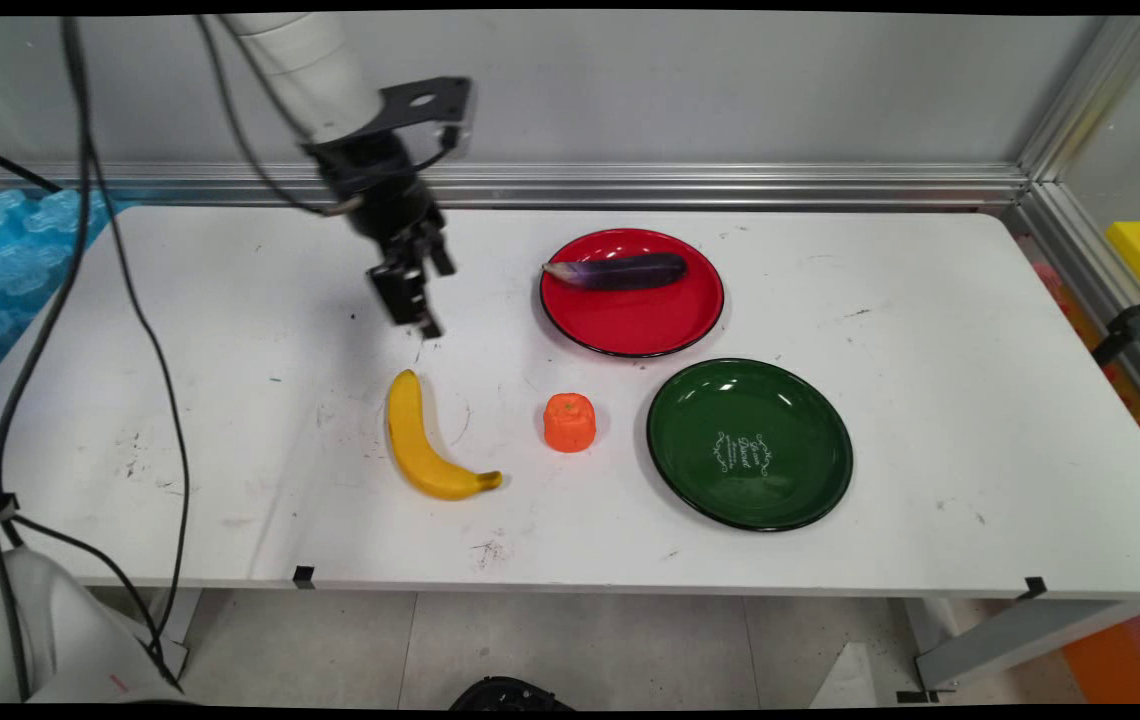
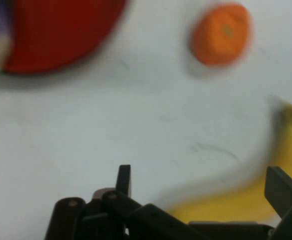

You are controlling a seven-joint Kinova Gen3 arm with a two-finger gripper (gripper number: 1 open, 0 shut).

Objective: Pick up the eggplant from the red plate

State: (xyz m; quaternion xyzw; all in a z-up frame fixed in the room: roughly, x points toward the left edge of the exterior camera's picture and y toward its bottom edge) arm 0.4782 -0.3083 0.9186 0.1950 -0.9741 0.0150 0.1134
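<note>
A black gripper [image 1: 422, 300] hung above the white table [image 1: 930, 330], its jaws spread wide and holding nothing. Just below it lay a yellow banana [image 1: 420, 440], not touched; in the hand view the banana [image 2: 246, 200] showed between the two fingers [image 2: 123, 179]. Beside the banana stood a small orange fruit [image 1: 570, 421]. Farther right sat a red plate [image 1: 645, 325] with an aubergine [image 1: 625, 271] lying across it, and nearer, a green plate [image 1: 750, 440].
</note>
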